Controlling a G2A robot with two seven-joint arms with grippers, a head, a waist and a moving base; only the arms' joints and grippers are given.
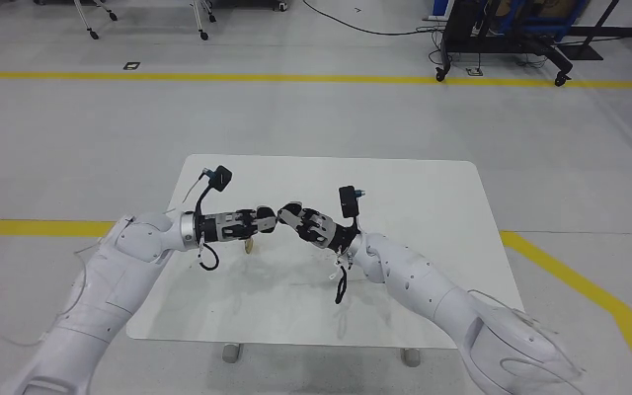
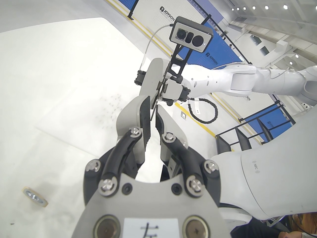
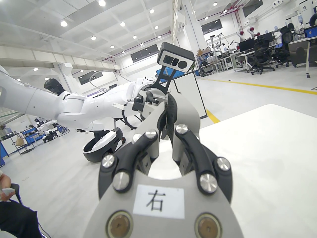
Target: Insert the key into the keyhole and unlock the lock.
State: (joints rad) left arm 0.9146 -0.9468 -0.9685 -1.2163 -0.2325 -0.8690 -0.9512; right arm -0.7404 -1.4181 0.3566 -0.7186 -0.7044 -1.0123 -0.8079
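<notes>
I have both hands raised over the middle of the table (image 1: 425,197), tip to tip. In the top view one arm comes in from 9 o'clock and the other from 4 o'clock.

The left hand (image 2: 151,111) is clenched almost fully, with a thin dark strip (image 2: 155,101) running edge-on between its pads towards the right hand (image 3: 166,115). I take the strip for the key or part of the lock, but I cannot tell which. The right hand is clenched tight, and whatever it grips is hidden between its pads.

A small brass-coloured piece (image 2: 34,196) lies on the table at about 8 o'clock from where the hands meet, apart from both. It may belong to the lock, though I cannot say.

My judgement on handling:
- **Key:** It should be light, stiff and thin, with smooth metal faces that slide easily on rubber pads. I would grip it flat across the wide head and leave the blade free.
- **Lock:** It is likely the heavier, rigid piece. I would hold it by the body so that the keyhole faces the other hand.
- **Turning:** Unlocking calls for a twist about the blade's axis. A loose grip would let the key swivel rather than turn the cylinder.
</notes>
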